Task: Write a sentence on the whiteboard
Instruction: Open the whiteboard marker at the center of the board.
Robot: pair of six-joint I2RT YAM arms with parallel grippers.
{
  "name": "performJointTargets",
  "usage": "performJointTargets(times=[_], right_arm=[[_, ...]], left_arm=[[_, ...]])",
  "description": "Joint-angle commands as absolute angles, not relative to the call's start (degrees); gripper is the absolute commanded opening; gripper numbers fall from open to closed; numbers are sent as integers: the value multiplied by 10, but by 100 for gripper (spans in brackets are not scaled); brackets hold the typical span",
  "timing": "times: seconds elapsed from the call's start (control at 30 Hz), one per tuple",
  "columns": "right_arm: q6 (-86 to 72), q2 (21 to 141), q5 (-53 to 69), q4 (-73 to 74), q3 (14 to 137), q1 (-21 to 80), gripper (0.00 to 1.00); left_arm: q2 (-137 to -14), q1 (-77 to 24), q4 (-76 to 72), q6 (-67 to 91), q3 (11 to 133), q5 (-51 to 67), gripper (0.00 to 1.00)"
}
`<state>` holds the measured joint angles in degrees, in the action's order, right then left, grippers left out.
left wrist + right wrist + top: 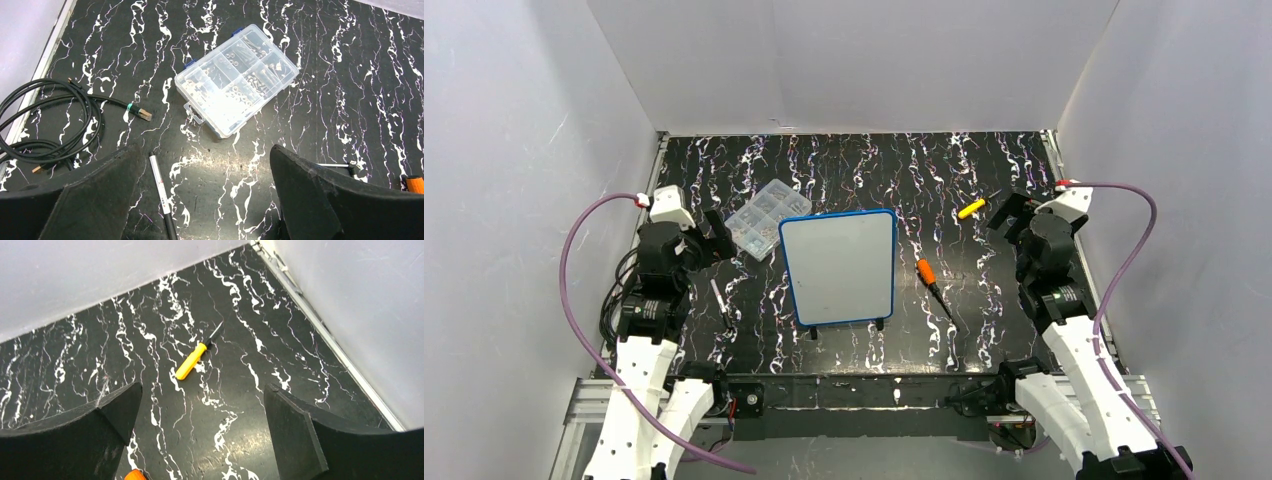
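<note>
The whiteboard (839, 265), blue-framed on small black feet, stands in the middle of the table. Its white surface looks blank, and no sentence shows on it. It shows in neither wrist view. A white marker with a black cap (720, 303) lies left of the board; in the left wrist view the marker (159, 186) lies beside the left finger. My left gripper (721, 232) (205, 150) is open and empty above the table, between the marker and a clear box. My right gripper (1007, 212) (202, 387) is open and empty at the right of the board.
A clear compartment box (767, 216) (237, 80) of small parts lies at the board's upper left. A yellow screwdriver (971, 208) (192, 362) lies ahead of the right gripper. An orange screwdriver (929, 275) lies right of the board. A black cable (45, 125) coils at the left edge.
</note>
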<state>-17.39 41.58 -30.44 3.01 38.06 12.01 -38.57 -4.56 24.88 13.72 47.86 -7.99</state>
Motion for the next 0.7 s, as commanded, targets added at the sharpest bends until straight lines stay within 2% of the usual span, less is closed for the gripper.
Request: performJointTargets(times=[0.0,0.33,0.47,0.6,0.67], right_arm=[[-168,420,-290,50,410,119,100],[-161,443,-233,63,424,119,100],[-160,460,-196,77,439,119,100],[-161,470,-161,81,444,119,100],[-161,475,-146,86,447,119,100]], left_arm=[[-387,-42,264,148,499,-106,99],[-391,-42,287,177,480,-132,99],[-443,-39,319,199,470,-137,99],[-530,-1,347,225,466,-67,99],[-559,52,350,240,453,-14,99]])
